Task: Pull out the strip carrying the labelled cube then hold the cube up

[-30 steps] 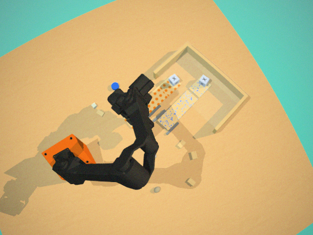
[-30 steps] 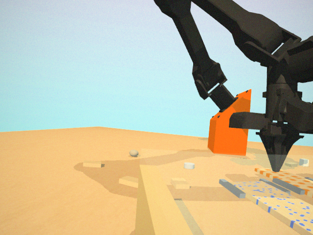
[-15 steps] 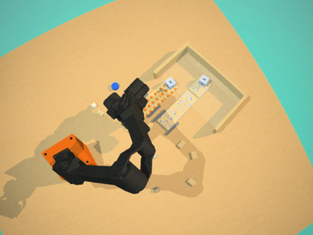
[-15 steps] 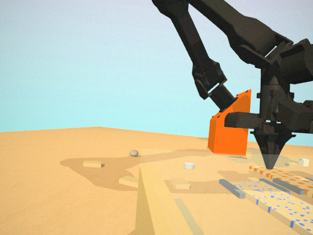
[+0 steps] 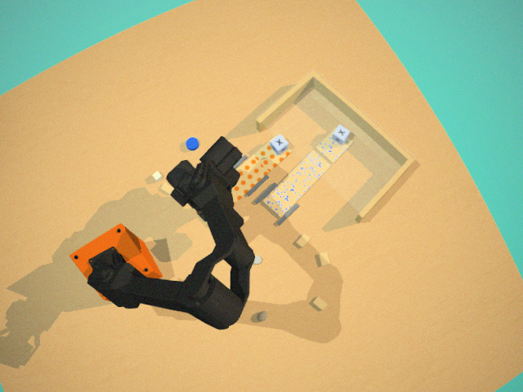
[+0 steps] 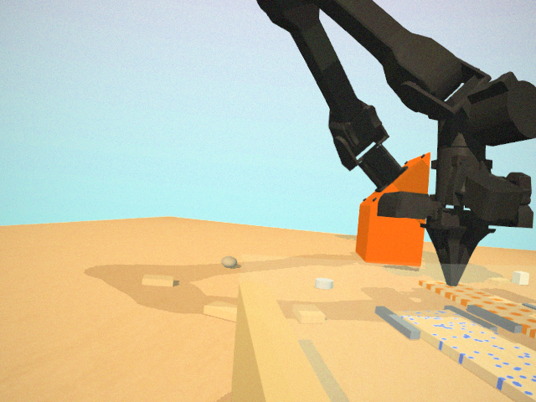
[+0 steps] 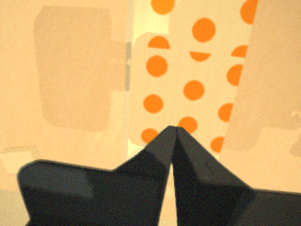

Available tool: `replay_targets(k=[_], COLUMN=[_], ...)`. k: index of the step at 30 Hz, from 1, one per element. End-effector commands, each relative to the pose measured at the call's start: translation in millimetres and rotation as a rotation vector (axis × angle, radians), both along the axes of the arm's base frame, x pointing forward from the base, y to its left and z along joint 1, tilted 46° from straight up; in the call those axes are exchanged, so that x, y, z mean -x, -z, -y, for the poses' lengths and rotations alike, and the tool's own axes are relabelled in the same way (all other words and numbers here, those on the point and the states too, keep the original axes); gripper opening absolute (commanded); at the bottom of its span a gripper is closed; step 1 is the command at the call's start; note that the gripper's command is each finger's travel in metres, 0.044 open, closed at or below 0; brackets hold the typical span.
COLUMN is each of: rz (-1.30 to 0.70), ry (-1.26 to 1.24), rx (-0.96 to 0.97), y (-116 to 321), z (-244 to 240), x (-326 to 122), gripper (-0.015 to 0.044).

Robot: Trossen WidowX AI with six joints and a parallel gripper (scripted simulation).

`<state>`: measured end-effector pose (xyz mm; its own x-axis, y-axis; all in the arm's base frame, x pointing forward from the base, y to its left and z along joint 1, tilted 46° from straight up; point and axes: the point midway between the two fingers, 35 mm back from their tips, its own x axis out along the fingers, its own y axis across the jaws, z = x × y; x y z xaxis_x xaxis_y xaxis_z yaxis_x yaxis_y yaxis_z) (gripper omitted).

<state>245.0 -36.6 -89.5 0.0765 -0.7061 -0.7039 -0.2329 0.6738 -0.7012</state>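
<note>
My gripper is shut and empty, pointing down with its tips at the near end of the orange-dotted strip; the arm hides them in the top view. That strip's near part reaches out past its grey guide rails. A cube marked X sits on its far end. A line cuts across its dots in the wrist view, with no visible gap. The blue-speckled strip lies between rails, with a gap before its far piece. Another X-marked cube sits on that piece.
A wooden wall surrounds the strips' far side. Grey rails flank the strips. Around lie a blue disc, a small white cube, a white disc, a grey stone and several pale blocks.
</note>
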Motion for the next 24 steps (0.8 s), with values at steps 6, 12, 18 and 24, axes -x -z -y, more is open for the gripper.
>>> replay_targets(k=[6, 12, 18, 24], rz=[-0.028, -0.029, -0.029, -0.03], ry=[0.018, 0.018, 0.018, 0.018], rx=[0.006, 0.006, 0.006, 0.006], y=[1, 0, -1, -2], z=[9, 10, 12, 13], x=[22, 29, 36, 43], gripper=[0.0, 0.0, 0.0, 0.0])
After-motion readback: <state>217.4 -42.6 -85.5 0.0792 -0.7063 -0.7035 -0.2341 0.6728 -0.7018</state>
